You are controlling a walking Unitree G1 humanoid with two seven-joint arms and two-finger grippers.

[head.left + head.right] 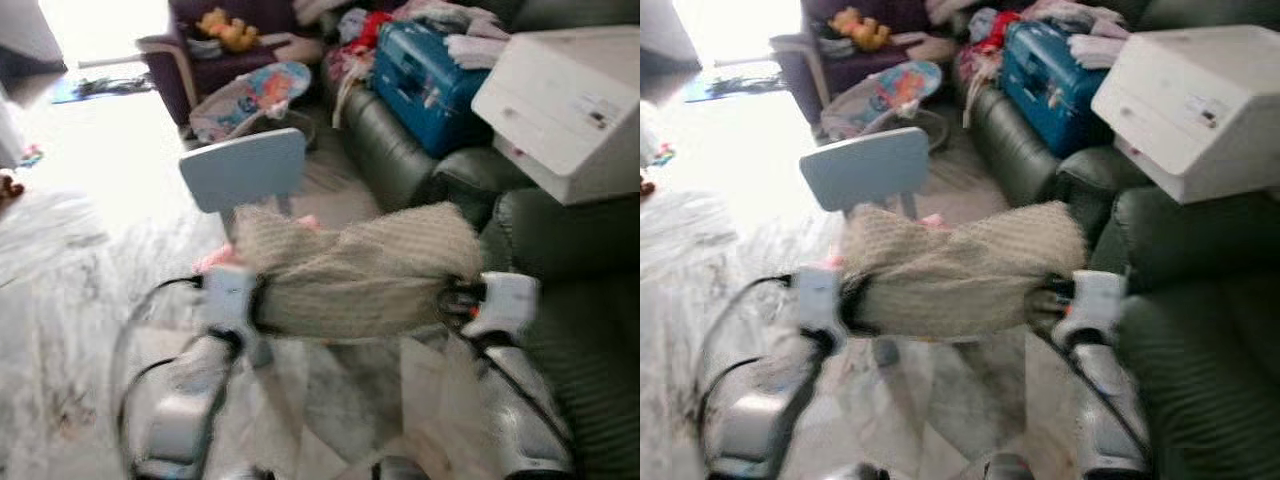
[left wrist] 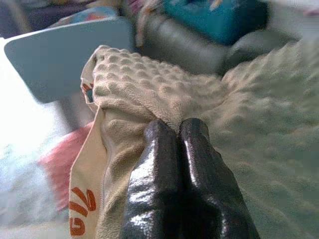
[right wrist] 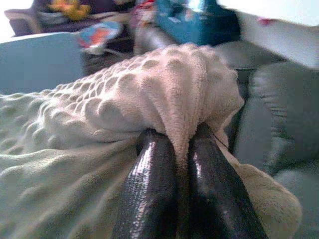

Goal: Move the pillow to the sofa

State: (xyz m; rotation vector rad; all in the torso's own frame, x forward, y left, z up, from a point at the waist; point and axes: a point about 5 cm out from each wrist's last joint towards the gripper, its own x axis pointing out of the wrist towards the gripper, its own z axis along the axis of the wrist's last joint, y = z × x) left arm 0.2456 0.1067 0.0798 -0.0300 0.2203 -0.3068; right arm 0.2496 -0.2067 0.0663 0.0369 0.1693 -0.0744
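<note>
Beige pillow (image 1: 360,270) held up in air btwn both arms, over marble floor (image 1: 60,300). Left gripper (image 2: 175,130) & right gripper (image 3: 182,137) each pinch a fold of its fabric, fingers pressed tight. Just behind it a light-blue chair (image 1: 245,168); dark green sofa (image 1: 570,290) to robot's right w/ white box (image 1: 565,100) on it.

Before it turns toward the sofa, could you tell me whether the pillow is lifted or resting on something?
Lifted: the pillow hangs between the left pincer and right pincer, each pinching one end.

Pillow (image 1: 360,272): cream, bumpy-textured fleece, held horizontally in the air, pinched at both ends, just beside the dark green sofa (image 1: 570,270).
</note>
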